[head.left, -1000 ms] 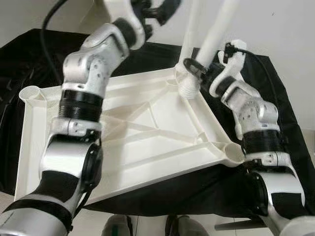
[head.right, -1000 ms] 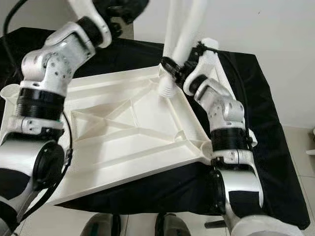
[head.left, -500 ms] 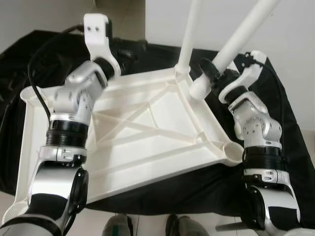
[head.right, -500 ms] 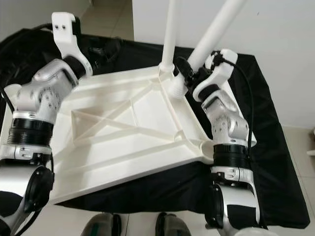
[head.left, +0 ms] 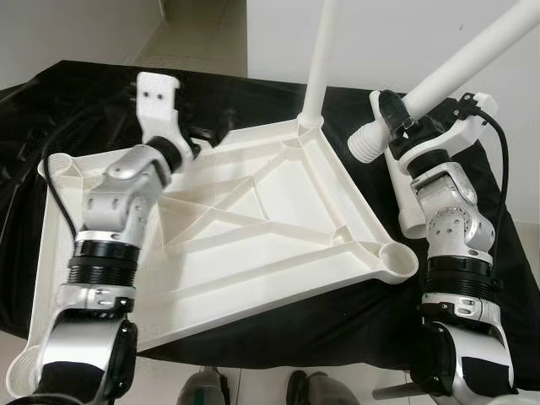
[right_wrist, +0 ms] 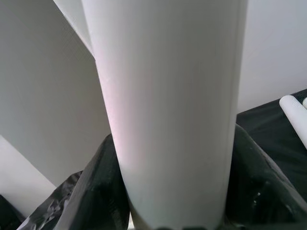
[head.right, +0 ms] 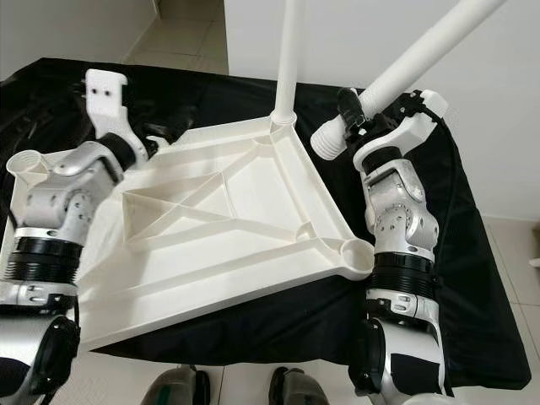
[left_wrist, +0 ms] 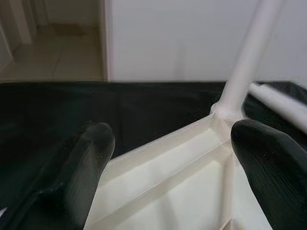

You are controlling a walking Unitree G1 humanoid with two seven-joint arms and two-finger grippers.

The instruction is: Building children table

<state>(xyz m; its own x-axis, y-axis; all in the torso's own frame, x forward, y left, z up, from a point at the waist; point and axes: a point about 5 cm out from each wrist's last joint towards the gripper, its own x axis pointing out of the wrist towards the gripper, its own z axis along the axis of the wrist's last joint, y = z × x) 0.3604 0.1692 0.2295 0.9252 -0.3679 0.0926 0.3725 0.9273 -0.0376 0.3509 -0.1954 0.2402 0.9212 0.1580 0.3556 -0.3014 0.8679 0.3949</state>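
The left gripper (left_wrist: pixel 168 158), fingers apart and empty, hovers at the far left rim of the upturned white ribbed plastic tabletop (head.left: pixel 253 228), which lies on black cloth (head.left: pixel 354 321). One smooth white tubular leg (head.left: pixel 319 59) stands in its far corner socket. The right gripper (head.left: pixel 398 121) clamps a second white leg with a threaded end (head.left: pixel 456 67), tilted, right of the tabletop.

Upper ends of the standing leg (head.left: pixel 319 59) and held leg (head.left: pixel 456 69), cut off by the frame.
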